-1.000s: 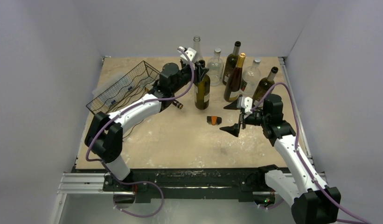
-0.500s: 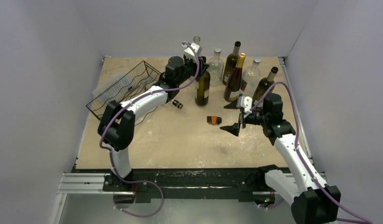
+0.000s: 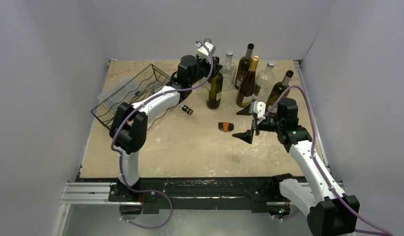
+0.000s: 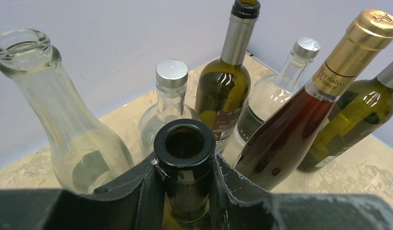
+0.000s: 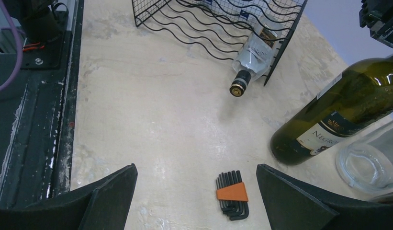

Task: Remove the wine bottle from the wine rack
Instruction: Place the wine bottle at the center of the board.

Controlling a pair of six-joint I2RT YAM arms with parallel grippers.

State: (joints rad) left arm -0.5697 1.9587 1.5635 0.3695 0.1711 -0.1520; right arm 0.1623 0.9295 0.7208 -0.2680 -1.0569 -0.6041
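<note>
Left gripper clenched on neck of green wine bottle, carried upright further from wine rack toward standing bottles over the last second; removal judged effectively done, release outstanding; right gripper splayed, idle

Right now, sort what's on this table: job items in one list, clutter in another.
Job: wine rack; green wine bottle, upright, neck in the shut left pincer; clear bottle lying in the rack.
Lying about: hex key set; standing bottles at the back; right pincer, open, holding nothing.
</note>
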